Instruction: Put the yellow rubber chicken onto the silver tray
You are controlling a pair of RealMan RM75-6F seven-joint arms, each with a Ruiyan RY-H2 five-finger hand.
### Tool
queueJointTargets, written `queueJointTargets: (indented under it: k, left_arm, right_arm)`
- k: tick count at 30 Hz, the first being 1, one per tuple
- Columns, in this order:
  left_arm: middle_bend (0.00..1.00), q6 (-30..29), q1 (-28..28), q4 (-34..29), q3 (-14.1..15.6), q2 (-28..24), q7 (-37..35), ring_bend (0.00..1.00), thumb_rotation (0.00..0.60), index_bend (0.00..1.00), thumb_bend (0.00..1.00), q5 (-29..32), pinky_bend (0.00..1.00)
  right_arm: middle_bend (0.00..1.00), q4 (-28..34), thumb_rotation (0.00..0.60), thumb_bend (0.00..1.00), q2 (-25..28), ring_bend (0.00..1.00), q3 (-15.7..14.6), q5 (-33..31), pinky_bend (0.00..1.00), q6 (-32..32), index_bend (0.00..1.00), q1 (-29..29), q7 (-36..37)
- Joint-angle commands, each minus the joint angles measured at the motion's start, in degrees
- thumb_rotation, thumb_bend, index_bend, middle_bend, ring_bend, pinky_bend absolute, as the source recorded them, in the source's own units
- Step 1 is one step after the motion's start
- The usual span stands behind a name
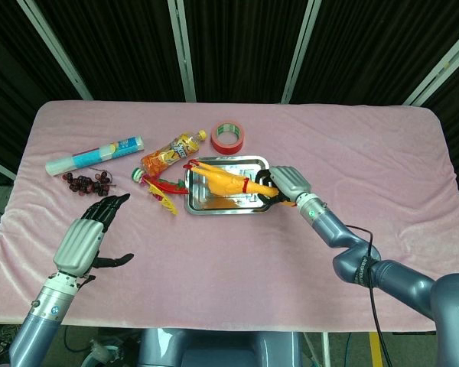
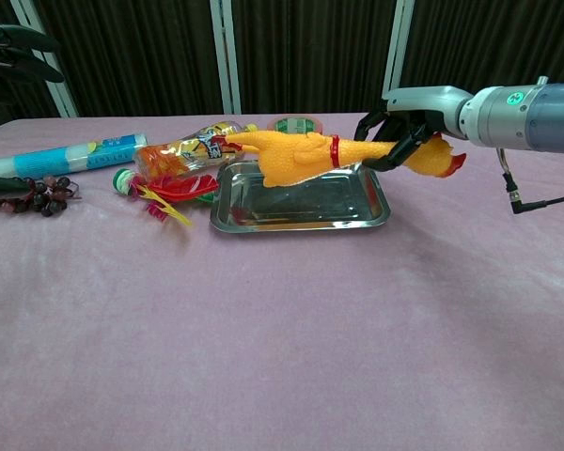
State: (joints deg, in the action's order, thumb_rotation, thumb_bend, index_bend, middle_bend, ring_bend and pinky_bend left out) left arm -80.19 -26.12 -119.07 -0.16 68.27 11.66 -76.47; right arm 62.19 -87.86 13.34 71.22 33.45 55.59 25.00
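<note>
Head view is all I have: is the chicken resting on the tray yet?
Observer: Not by the chest view: the chicken hangs above the tray, with a gap under its body.
Operator: Tilted or level?
Observer: Roughly level, held by the neck in the right hand.
Operator: Where does its head end up?
Observer: Past the hand, out beyond the tray's right rim.

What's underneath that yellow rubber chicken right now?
The silver tray lies under the yellow rubber chicken, which the right hand holds by its neck. The tray floor below the chicken's body is visible in the chest view.
</note>
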Motion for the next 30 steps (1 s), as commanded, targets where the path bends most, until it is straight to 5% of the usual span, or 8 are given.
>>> queueJointTargets:
  k: [1, 19, 24, 30]
  left_arm:
    - [0.10, 0.5, 0.4, 0.3, -0.3, 0.2, -0.3, 0.07, 0.600, 0.05, 0.04, 0.5, 0.14]
    - [0.09, 3.4, 1.9, 1.8, -2.3, 0.6, -1.5, 0.07, 0.600, 0.03, 0.04, 2.5, 0.14]
    - [0.09, 3.6, 2.3, 2.1, -2.6, 0.5, -1.9, 0.07, 0.600, 0.02, 0.04, 2.5, 0.14]
    - [0.08, 4.1, 2.7, 2.5, -3.0, 0.5, -2.4, 0.07, 0.600, 0.01, 0.04, 2.6, 0.14]
  right_arm:
    - [0.77, -1.3, 0.600, 0.73, -0.9, 0.70, 0.0, -0.3, 0.78, -0.9, 1.00, 0.5, -0.4]
    - [0.69, -3.9, 0.600, 0.73, -4.1, 0.55, 1.1, -1.7, 0.62, -2.8, 0.88, 1.9, -1.8]
    - [0.49, -4.2, 0.600, 0.70, -4.2, 0.36, 1.1, -2.6, 0.43, -4.2, 0.53, 2.3, -2.6]
    - [0.26, -3.7, 0.600, 0.40, -3.8, 0.15, 1.1, -3.8, 0.21, -5.6, 0.19, 2.6, -4.1]
